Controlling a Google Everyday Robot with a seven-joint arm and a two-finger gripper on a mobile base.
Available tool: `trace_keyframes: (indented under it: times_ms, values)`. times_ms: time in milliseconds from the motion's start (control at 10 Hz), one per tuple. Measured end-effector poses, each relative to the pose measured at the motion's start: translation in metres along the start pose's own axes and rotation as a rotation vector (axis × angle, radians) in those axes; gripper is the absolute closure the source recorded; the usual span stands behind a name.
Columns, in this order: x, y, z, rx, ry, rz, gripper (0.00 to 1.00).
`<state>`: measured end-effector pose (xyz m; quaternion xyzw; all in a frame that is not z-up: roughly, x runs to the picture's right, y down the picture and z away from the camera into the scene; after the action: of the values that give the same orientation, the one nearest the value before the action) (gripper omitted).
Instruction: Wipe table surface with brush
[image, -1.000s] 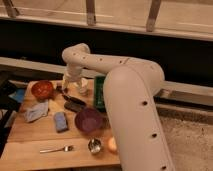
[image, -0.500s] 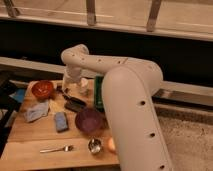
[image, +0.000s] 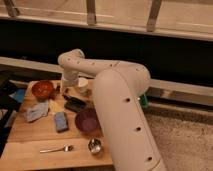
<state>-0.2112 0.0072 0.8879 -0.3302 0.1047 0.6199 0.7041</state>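
The light-brown wooden table surface (image: 30, 136) fills the lower left. My white arm reaches from the lower right over the table and bends down at its far side. The gripper (image: 67, 91) hangs above the tabletop, between an orange-red bowl (image: 43, 89) and a white cup (image: 82, 84). A slim dark stick, seemingly the brush (image: 73, 96), lies slanted right under the gripper. I cannot tell whether the gripper touches it. A flat dark block (image: 78, 105) lies just in front of it.
A purple bowl (image: 87, 121), a blue-grey pad (image: 60, 121), a pale cloth (image: 37, 111), a metal fork (image: 56, 149) and a small metal cup (image: 94, 145) lie on the table. A green tray (image: 144, 100) shows behind my arm. A dark chair (image: 7, 95) stands at the left.
The gripper has shifted very slightly over the far side of the table. The objects on the table have not moved.
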Motion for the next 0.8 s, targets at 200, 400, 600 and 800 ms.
trace_keyframes:
  times_ms: [200,400,600,800]
  values:
    - [-0.005,0.001,0.017,-0.013,0.016,-0.016,0.35]
    - [-0.012,-0.001,0.026,-0.026,0.024,-0.043,0.35]
    - [-0.016,0.005,0.039,-0.044,0.042,-0.078,0.35]
    - [-0.016,0.004,0.052,-0.06,0.065,-0.092,0.35]
